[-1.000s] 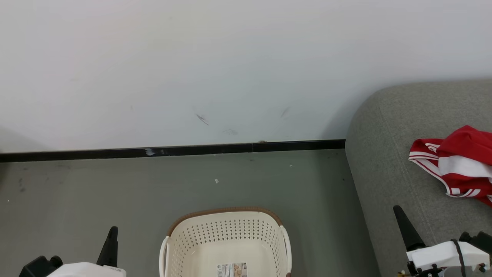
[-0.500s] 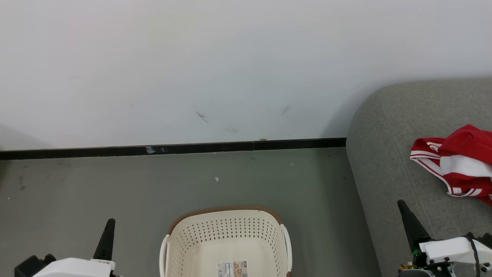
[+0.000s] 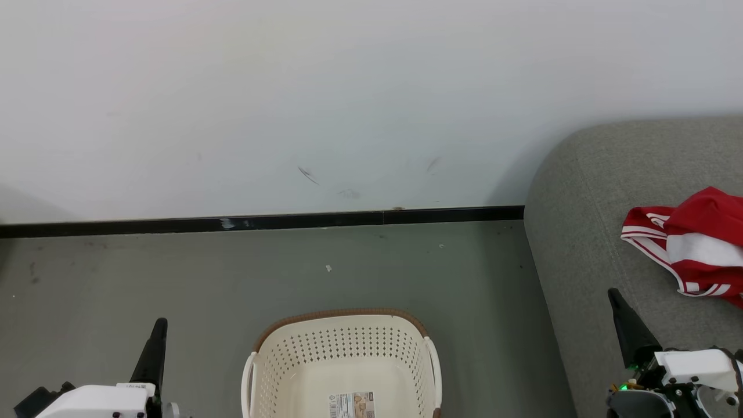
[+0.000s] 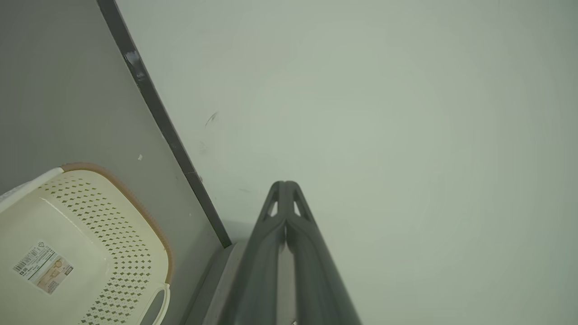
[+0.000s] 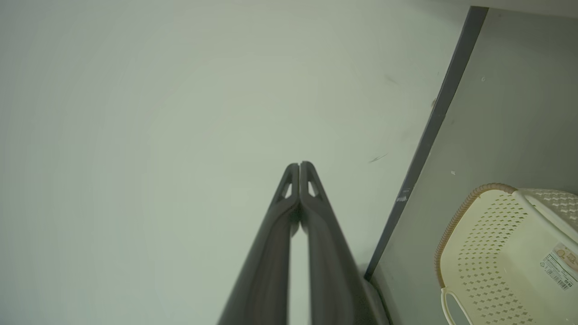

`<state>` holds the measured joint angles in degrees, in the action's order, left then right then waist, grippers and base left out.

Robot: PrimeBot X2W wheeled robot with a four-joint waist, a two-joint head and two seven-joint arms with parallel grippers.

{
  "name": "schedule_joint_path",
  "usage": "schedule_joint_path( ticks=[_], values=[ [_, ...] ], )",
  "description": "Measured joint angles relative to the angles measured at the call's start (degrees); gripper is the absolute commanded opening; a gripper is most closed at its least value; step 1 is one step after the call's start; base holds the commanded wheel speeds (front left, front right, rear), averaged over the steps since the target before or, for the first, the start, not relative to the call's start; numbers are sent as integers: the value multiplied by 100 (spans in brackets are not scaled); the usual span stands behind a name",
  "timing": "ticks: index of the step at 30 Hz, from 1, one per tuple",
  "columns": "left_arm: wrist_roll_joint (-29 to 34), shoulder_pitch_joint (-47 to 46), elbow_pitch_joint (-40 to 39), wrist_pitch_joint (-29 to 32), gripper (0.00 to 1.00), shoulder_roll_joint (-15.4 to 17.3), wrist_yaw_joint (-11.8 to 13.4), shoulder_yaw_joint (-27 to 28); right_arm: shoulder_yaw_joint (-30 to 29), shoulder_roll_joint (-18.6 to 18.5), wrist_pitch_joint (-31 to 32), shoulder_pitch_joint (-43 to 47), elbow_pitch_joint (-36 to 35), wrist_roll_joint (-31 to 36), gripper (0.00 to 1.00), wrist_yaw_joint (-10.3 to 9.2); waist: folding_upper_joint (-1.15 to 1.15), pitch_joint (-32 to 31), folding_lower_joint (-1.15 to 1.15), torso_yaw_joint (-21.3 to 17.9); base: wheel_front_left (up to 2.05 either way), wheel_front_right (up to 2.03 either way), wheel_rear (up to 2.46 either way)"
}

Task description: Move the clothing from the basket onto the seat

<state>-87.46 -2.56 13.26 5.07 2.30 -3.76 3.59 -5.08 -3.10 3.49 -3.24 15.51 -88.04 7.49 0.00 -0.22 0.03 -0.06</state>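
The cream basket (image 3: 342,347) stands on the floor at the bottom middle of the head view, holding nothing but the label (image 3: 350,404) on its bottom. Red clothing (image 3: 696,249) with white bands lies bunched on the grey seat (image 3: 586,191) at the right. My left gripper (image 3: 158,330) points up at the lower left, left of the basket, and is shut on nothing. My right gripper (image 3: 616,302) rises over the seat's front part, below and left of the clothing, also shut and holding nothing. Both wrist views show fingers pressed together, the left gripper (image 4: 285,186) and the right gripper (image 5: 299,167), with the basket (image 4: 113,234) (image 5: 496,243) off to the side.
A white wall (image 3: 348,98) with a black baseboard (image 3: 261,222) runs behind the grey floor (image 3: 174,273). The seat's rounded corner (image 3: 540,174) sits close to the wall. Bare floor lies between the basket and the seat.
Both grippers have reached further up the head view, the left drifting slightly left and the right slightly right. The camera has shifted a little. Basket and clothing have not moved.
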Motion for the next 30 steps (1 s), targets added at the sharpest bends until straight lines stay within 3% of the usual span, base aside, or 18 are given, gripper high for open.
schedule_joint_path(
  ticks=[7,30],
  values=[
    [-420,-81,0,125,0,-32,-100,112,-60,-15,107,-81,11,-486,0,0,0,14,0,6,0,0,0],
    [-425,-81,0,140,0,-36,-101,118,-74,-25,112,-81,18,-558,0,0,0,14,-1,5,0,0,0]
  ],
)
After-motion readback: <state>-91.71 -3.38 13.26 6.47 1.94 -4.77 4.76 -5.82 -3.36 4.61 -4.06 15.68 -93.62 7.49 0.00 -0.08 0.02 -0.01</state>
